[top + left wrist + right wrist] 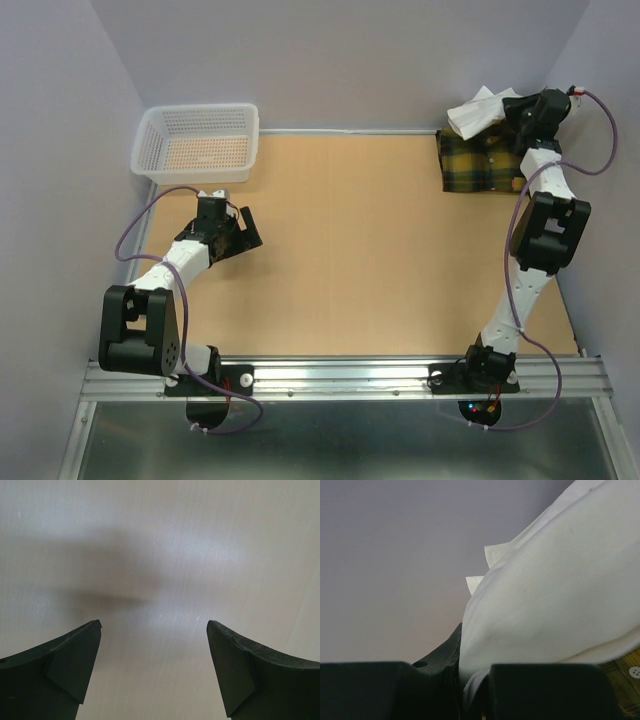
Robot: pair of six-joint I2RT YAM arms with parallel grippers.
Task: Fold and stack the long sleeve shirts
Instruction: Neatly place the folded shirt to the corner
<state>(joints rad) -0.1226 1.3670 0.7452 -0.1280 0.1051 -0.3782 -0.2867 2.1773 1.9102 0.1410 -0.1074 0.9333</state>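
Two shirts: right fingers [545,690] pinch white shirt [560,605] above plaid shirt [478,167], probably to stack it there; left fingers [70,670] spread, idle.

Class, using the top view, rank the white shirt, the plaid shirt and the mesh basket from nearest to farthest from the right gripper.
1. White shirt: pinched in the right gripper, far right corner.
2. Plaid shirt: on the table beside it, far right.
3. Mesh basket: far left corner.
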